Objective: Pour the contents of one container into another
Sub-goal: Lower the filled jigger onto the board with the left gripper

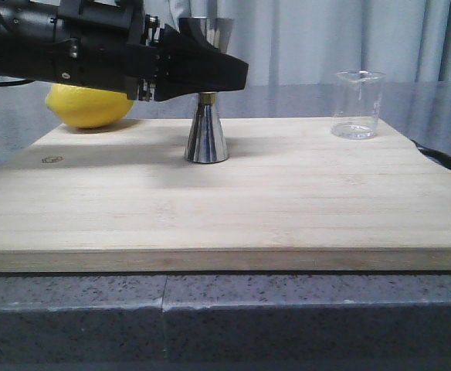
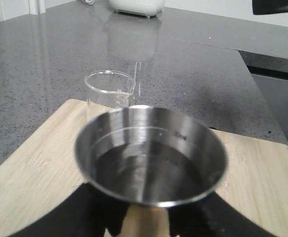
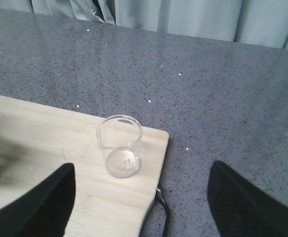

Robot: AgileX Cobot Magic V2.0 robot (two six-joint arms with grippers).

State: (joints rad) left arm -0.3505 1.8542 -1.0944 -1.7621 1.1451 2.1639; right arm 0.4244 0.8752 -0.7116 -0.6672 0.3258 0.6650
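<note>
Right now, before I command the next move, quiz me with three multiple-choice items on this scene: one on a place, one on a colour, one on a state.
1. Where does the glass beaker stand?
A. on the wooden board's far right corner
B. beside the lemon
C. off the board

2. What colour is the fruit behind the left gripper?
A. green
B. yellow
C. red

3. How is the right gripper?
A. shut on the beaker
B. open, apart from the beaker
C. holding the jigger

Answers: 1 A, the beaker sits at that corner. 2 B, the lemon is yellow. 3 B, its fingers stand wide apart, short of the beaker; the left gripper is at the jigger.
</note>
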